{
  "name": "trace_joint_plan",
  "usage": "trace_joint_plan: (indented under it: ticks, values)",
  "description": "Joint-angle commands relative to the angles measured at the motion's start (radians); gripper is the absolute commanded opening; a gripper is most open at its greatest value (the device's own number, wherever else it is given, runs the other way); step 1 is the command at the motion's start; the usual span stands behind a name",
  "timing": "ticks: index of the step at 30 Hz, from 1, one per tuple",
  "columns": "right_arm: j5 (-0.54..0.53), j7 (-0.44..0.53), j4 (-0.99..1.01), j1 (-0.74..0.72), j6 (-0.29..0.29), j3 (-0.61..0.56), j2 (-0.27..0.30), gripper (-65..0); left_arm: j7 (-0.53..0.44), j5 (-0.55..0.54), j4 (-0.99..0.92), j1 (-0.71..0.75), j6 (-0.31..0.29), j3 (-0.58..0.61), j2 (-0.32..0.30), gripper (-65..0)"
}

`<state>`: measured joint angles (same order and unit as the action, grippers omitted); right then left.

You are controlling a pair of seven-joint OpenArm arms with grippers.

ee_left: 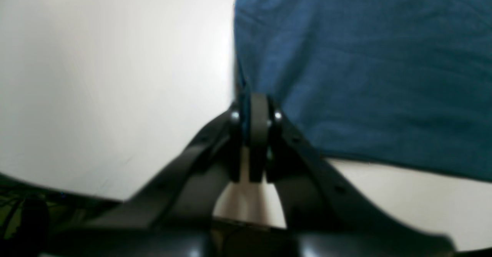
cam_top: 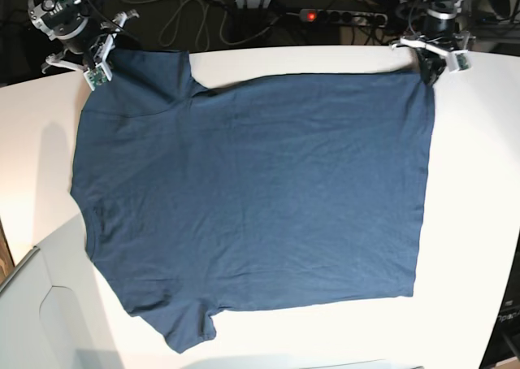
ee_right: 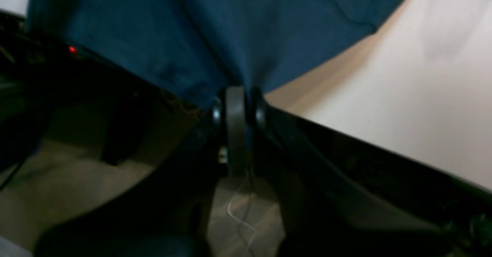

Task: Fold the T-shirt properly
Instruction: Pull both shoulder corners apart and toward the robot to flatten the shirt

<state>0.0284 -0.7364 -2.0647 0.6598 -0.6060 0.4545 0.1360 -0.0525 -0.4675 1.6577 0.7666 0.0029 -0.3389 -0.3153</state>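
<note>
Right gripper (ee_right: 236, 113): your jaws pinch shirt (cam_top: 252, 198) sleeve.
Left gripper (ee_left: 258, 120): clamped on hem corner.
Shirt: navy cotton, flat, faintly creased.
Table (cam_top: 471, 223): smooth white.

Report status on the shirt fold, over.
Left gripper shut on T-shirt hem corner. Right gripper shut on sleeve. Shirt flat, unfolded. Nothing in the way.

The right gripper (ee_right: 237, 111) pinches the edge of the T-shirt (ee_right: 215, 30) beside the white table (ee_right: 403, 95).
</note>
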Motion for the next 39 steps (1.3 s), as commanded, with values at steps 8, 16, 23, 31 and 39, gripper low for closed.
trace_joint_plan:
  ticks: [8, 16, 23, 31, 39]
  values:
    - [-0.006, 0.053, -0.018, 0.018, -0.092, 0.050, -0.022, -64.7, -0.027, 0.000, 0.051, 0.032, 0.001, -0.050, 0.023, -65.0]
    - [-0.005, 0.048, 0.005, -0.011, -0.092, -0.032, -0.016, -64.5, -0.025, 0.002, 0.049, 0.031, 0.001, -0.048, 0.041, -65.0]
    - [-0.003, 0.021, 0.066, -0.042, -0.092, -0.043, -0.012, -64.6, -0.025, 0.002, 0.046, 0.029, 0.001, -0.053, 0.041, -65.0]
    - [-0.003, 0.019, 0.074, -0.051, -0.092, -0.046, 0.011, -64.5, -0.025, 0.002, 0.045, 0.027, 0.001, -0.050, 0.041, -65.0]
    - [-0.003, 0.019, 0.074, -0.059, -0.092, -0.044, 0.011, -63.7, -0.025, 0.002, 0.045, 0.027, 0.001, -0.050, 0.041, -65.0]
